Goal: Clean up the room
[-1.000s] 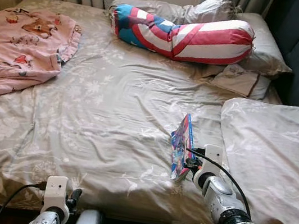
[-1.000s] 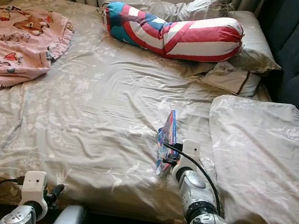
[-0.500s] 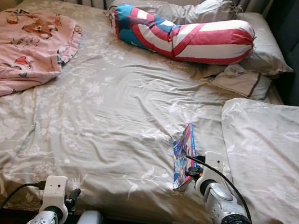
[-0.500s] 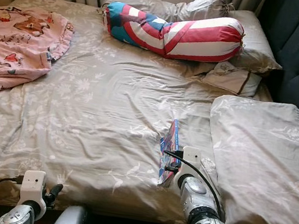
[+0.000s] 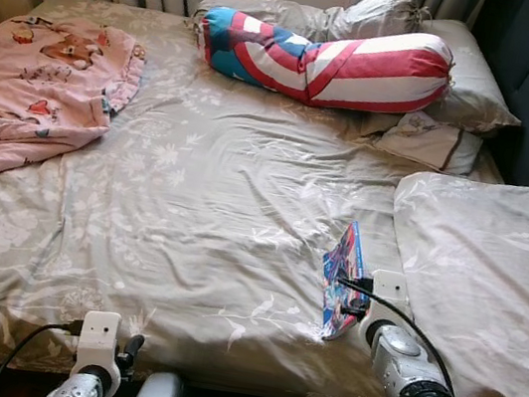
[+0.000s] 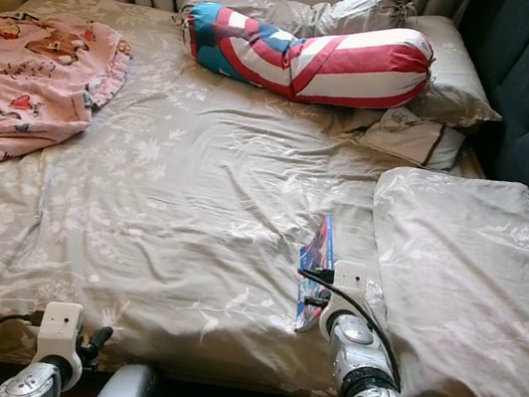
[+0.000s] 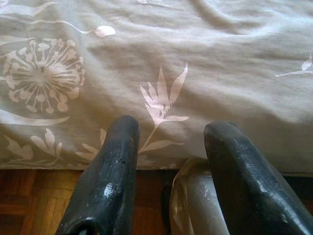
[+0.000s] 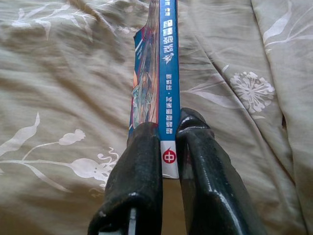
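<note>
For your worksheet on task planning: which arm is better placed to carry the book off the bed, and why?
Right. The right end effector is already shut on the book; the left end effector hangs open at the bed's edge.

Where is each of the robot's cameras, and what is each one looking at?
Left eye view: on the head, looking down at the bed; right gripper holds a book, left gripper low.
Right eye view: beside it, same bed, book and both arms.
Left wrist view: along the left gripper's open fingers at the bedspread edge and wood floor.
Right wrist view: along fingers clamping the book's spine.
Shared: the book.
</note>
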Motion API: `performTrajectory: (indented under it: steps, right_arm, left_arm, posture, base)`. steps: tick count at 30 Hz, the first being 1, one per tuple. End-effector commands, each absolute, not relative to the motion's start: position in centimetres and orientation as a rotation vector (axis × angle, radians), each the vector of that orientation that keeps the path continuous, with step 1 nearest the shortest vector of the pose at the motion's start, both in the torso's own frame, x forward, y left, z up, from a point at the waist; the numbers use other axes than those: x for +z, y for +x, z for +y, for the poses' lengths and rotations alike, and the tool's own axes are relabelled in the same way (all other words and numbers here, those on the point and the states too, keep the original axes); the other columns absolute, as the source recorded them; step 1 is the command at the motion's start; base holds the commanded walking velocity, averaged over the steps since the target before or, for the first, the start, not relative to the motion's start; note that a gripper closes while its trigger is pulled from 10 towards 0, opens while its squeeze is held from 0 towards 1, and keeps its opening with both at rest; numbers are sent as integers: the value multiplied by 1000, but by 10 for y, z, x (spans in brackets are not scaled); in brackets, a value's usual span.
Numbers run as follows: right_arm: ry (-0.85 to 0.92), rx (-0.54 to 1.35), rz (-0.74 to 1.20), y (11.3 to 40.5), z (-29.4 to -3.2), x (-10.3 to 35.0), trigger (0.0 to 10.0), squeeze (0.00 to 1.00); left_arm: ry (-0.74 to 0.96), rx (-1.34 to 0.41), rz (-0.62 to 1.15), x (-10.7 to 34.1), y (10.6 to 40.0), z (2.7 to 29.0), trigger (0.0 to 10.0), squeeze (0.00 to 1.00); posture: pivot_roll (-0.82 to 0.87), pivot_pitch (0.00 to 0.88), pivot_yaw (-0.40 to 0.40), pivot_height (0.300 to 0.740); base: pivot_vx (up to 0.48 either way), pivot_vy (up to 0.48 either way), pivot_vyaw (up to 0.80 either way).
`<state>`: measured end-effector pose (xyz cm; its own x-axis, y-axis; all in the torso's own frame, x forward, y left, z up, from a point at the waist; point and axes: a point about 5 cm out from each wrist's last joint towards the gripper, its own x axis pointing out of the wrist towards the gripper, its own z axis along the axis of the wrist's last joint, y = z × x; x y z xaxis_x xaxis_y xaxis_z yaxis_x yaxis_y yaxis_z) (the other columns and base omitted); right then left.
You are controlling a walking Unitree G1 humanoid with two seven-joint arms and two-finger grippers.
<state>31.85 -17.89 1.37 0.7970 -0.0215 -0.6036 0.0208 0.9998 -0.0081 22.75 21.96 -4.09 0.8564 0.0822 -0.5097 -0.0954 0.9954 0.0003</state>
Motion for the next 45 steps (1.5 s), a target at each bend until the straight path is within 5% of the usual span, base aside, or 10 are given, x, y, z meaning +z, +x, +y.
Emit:
performTrajectory:
  steps: [1, 21, 45]
  right_arm:
    - [-18, -38, 642, 319, -185, 15, 10000, 0]
    - [11, 137, 440, 343, -141, 45, 10000, 0]
    - [-18, 16, 622, 318, -164, 12, 10000, 0]
  left_arm:
    - [-17, 91, 573, -46, 222, 221, 10000, 0]
    - [-17, 94, 576, -46, 222, 220, 10000, 0]
    - [-10, 96, 582, -47, 219, 224, 10000, 0]
  posture:
    - [91, 98, -23, 650]
    - [94, 95, -28, 650]
    - [111, 105, -20, 650]
  base:
    - [0, 0, 0]
    - [0, 0, 0]
    - [0, 0, 0]
